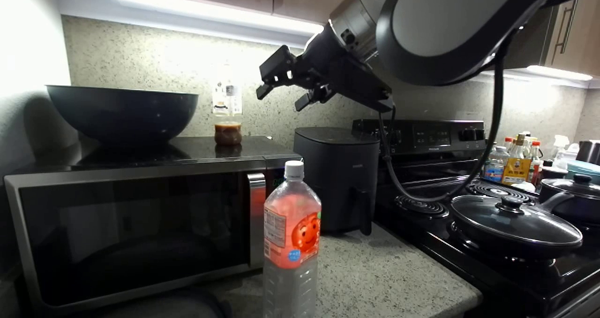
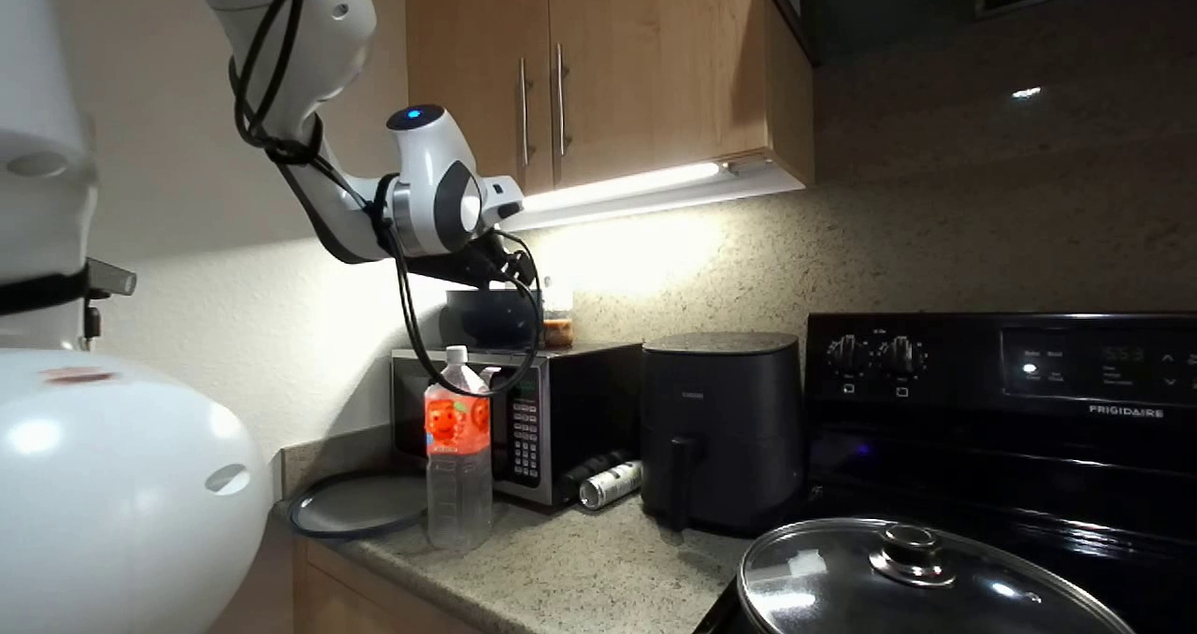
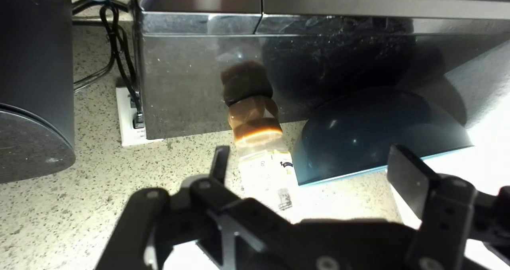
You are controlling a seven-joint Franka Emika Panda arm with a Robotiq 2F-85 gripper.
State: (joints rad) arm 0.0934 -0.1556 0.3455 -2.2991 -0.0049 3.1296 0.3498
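My gripper (image 1: 284, 96) hangs in the air above the microwave's right end, tilted downward, its two fingers wide apart with nothing between them. In the wrist view, the gap of the gripper (image 3: 314, 168) frames a tall bottle with brown sauce at its base (image 3: 257, 116) and a dark blue bowl (image 3: 370, 134), both beyond the fingertips and untouched. The sauce bottle (image 1: 228, 134) stands upright on the microwave (image 1: 136, 233), right of the bowl (image 1: 124, 114); glare washes out its upper part. In an exterior view, the arm and cables partly hide the gripper.
A large clear bottle with an orange-red label (image 1: 293, 233) stands on the counter before the microwave. Beside the microwave are a black air fryer (image 2: 720, 428) and a lying can (image 2: 610, 484). A lidded pan (image 1: 513, 224) sits on the stove. Cabinets (image 2: 608, 73) overhang the counter.
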